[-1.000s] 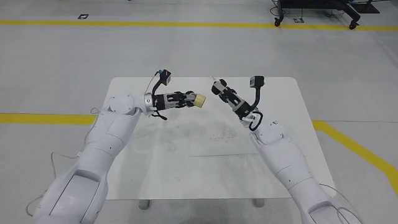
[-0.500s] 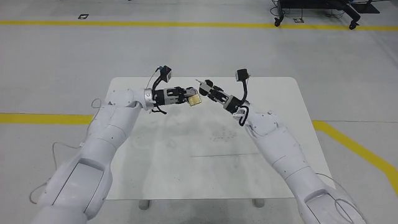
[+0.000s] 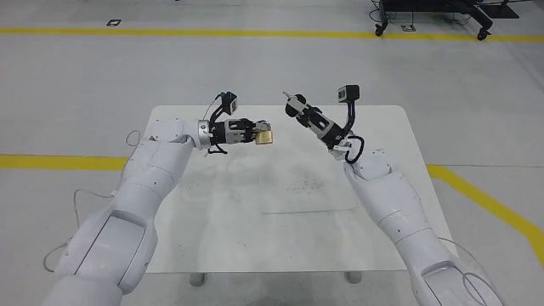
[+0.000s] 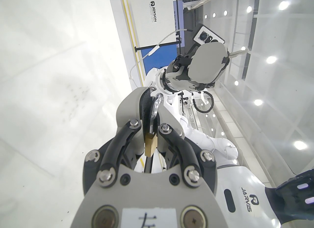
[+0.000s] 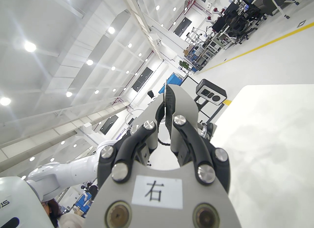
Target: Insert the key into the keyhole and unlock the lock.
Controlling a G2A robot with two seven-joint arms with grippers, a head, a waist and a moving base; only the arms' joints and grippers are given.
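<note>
Brass lock [image 3: 264, 137] and key [image 4: 239, 52] held above the bench [image 3: 280, 221]
The left claw [image 3: 252, 133] is clamped on the lock over the bench's far half; the right claw [image 3: 299, 109], closed on the thin key, is near it, key and lock apart

A white table [image 3: 280, 238] with rounded corners bears faint grey smudges [image 3: 303, 183] near its middle.

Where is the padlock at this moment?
In the top view, the padlock is clamped in the left gripper above the table, apart from the key in the right gripper.
</note>
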